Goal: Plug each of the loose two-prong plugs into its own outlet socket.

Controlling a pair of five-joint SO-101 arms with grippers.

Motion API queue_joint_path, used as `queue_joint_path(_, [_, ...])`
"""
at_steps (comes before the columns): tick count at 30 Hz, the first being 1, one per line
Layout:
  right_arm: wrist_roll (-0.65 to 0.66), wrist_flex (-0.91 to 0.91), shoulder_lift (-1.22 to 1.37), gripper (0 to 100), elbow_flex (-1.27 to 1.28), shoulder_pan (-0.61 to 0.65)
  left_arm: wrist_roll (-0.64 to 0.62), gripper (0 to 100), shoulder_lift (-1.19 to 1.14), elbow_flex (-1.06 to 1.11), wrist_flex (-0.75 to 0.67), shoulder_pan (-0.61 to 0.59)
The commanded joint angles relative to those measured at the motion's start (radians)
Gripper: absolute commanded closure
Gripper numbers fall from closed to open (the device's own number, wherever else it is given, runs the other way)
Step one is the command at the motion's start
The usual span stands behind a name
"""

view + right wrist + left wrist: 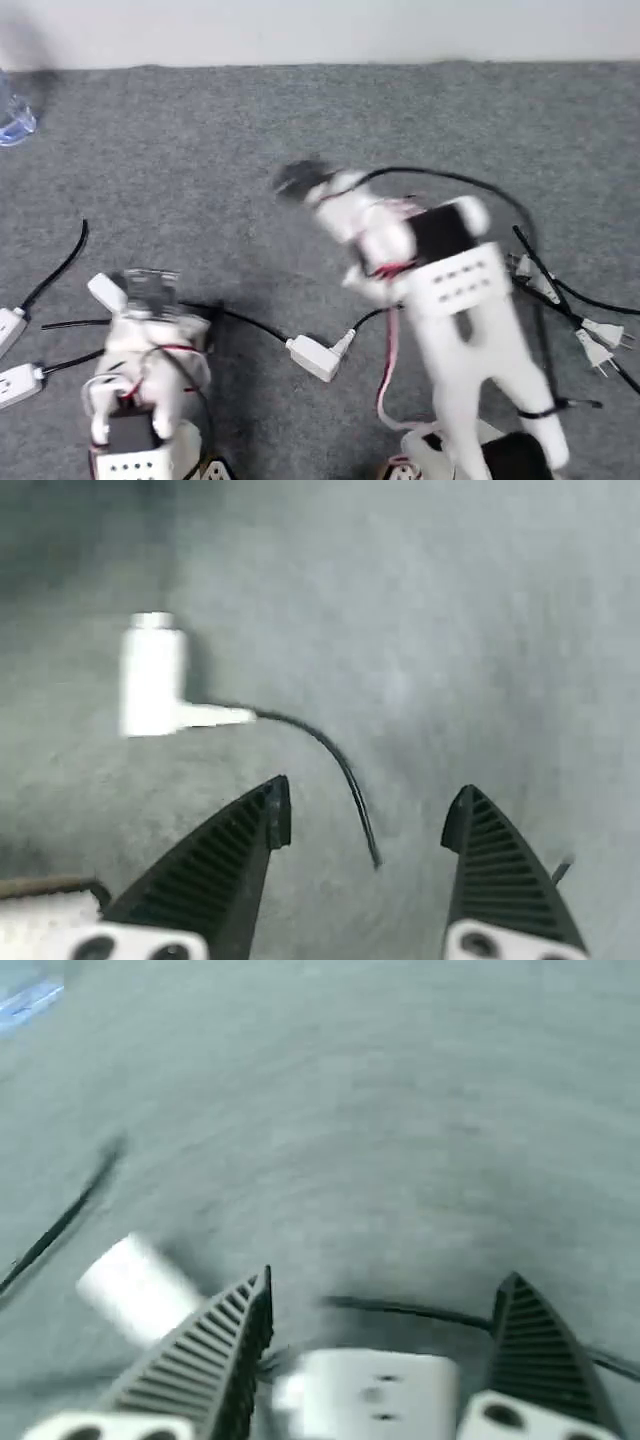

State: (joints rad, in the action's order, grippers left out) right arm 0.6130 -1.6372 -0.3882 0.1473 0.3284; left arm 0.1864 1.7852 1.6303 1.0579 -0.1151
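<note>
My left gripper [385, 1305] is open low over the grey carpet, and a white block with two slots [370, 1395] lies between its fingers near their base. Just beside it lies a white cylindrical piece [135, 1285]. In the high view the left gripper [150, 290] is at the lower left, with that white piece [105, 290] at its side. My right gripper [365, 815] is open over bare carpet, and a white angled plug [150, 675] with a black cord lies beyond it. The same white angled plug [315, 357] lies between the arms. Two white outlet sockets [15, 355] sit at the left edge.
Several loose two-prong plugs [600, 345] with tangled black cords lie at the right edge, beside the right arm. A black cord [60, 265] curves toward the left sockets. A clear blue object [15, 120] sits at the far left. The carpet's far half is open.
</note>
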Motion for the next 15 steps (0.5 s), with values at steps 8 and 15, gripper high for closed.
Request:
queue_joint_path(8, [-0.259,0.395,-0.107,76.8,0.493,-0.243,0.218,67,0.000,-0.105,0.091,0.566])
queue_joint_path(15, [-0.267,0.628,-0.107,76.8,0.715,-0.249,0.505,67,0.000,-0.168,0.219,0.712])
